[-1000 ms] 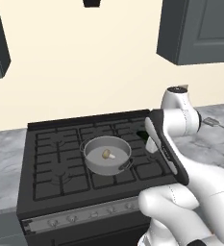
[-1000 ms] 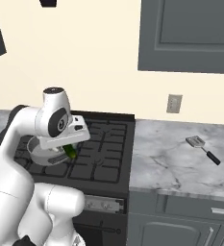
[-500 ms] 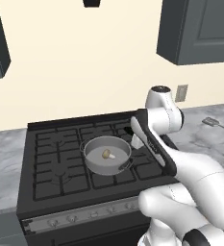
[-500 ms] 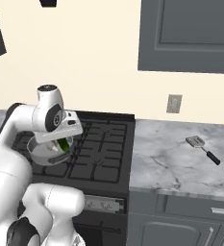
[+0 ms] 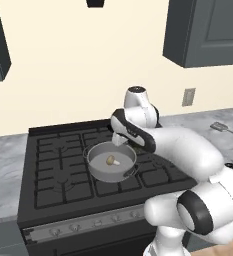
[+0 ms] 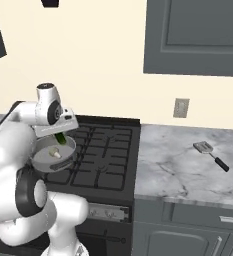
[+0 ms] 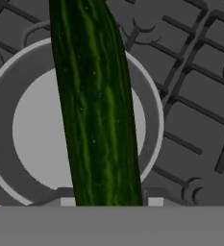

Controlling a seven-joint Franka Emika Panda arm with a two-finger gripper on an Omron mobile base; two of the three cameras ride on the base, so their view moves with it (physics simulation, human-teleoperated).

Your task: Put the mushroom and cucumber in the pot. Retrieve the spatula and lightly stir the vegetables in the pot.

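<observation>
Gripper: closed on the cucumber (image 7: 96, 103), poised above the pot (image 7: 152, 113); the hand view looks along the green length to the pot floor.
Right base view: cucumber tip (image 6: 61, 138) pokes below the hand, over the pot rim (image 6: 70, 149).
Mushroom (image 5: 111, 160): lies on the pot floor.
Spatula (image 6: 211, 154): on the marble counter (image 6: 178, 170), well apart from the stove (image 5: 63, 170).
</observation>
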